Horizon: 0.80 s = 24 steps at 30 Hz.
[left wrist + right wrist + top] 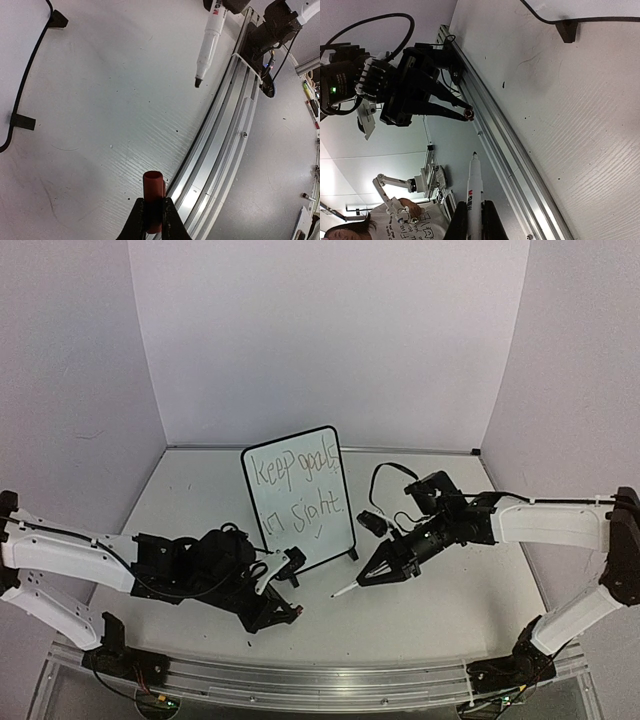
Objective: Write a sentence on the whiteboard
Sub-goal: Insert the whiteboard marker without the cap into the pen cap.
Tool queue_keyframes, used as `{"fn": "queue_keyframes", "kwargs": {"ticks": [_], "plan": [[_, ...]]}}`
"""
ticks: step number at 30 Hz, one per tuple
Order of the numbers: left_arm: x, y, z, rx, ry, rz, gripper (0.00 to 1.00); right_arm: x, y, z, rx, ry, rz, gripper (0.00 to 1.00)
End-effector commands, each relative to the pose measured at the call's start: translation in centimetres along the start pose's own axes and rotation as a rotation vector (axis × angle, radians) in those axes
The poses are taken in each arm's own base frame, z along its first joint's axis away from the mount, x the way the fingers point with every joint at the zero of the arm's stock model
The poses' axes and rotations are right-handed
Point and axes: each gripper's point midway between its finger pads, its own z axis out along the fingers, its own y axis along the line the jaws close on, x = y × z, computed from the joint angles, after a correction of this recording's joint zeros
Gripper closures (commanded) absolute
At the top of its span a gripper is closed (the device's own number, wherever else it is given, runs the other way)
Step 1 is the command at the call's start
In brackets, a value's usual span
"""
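The whiteboard (298, 540) stands upright on its feet at the centre of the table, and the sentence (292, 475) "Keep goals in sight" is on it in two lines, with a small tick under them. So the writing looks finished.

The right gripper (476, 207) is at about 4 o'clock from the board. It pinches the marker (474, 187) by its body, and the bare tip points down toward 7 o'clock, apart from the board.

The left gripper (153, 212) is at about 6 o'clock from the board, low over the table. Its fingers are pressed on a red cap (153, 192), whose open end faces away from the claw. I judge the two are held so for closing the marker.

Between cap and tip I see only bare table. The metal rail (300, 680) runs along the near edge at 6 o'clock, and the board's black foot (352, 554) is near the marker.
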Motion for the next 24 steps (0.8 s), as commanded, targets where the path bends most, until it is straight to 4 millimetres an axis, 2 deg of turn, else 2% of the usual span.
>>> {"fn": "queue_keyframes", "kwargs": {"ticks": [1,8,12,24], "plan": [[-3.4,-3.4,0.3,0.112,-0.091,0.055,1.0,0.5,1.9,0.5,-0.112,0.068,-0.046,1.0],[-3.4,-4.4,1.1,0.143,-0.089,0.065,1.0,1.8,1.5,2.3,-0.148,0.158,-0.015,1.0],[-3.5,-4.7,1.3,0.152,-0.088,0.067,1.0,1.8,1.5,3.1,-0.149,0.178,-0.026,1.0],[-3.0,-5.1,1.6,0.167,-0.074,0.068,1.0,1.2,2.3,2.8,-0.132,0.144,-0.071,1.0]]}}
